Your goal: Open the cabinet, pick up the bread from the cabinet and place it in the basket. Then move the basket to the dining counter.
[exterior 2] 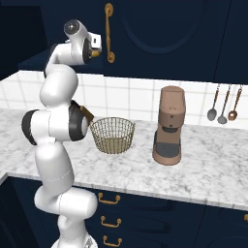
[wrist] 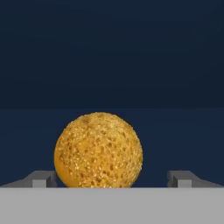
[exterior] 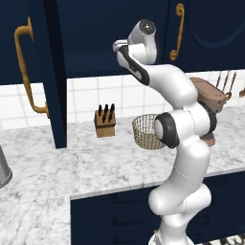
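Note:
The bread (wrist: pixel 98 150), a round orange-yellow bun, rests on the dark shelf inside the cabinet (exterior: pixel 52 72), whose left door stands swung open. My gripper (wrist: pixel 111 179) is open with one fingertip on each side of the bread, neither touching it. In the right base view the gripper (exterior 2: pixel 98 48) reaches into the cabinet (exterior 2: pixel 160 34) beside the closed door's golden handle. The tan wire basket (exterior: pixel 143 131) stands empty on the marble worktop below the arm, and appears as the basket (exterior 2: pixel 112 134) in the right base view. The dining counter is out of view.
A knife block (exterior: pixel 105 122) stands against the tiled wall left of the basket. A brown coffee machine (exterior 2: pixel 169 126) sits to its right, with spoons (exterior 2: pixel 223 104) hanging beyond. The open door's long handle (exterior: pixel 24 72) juts out at the left.

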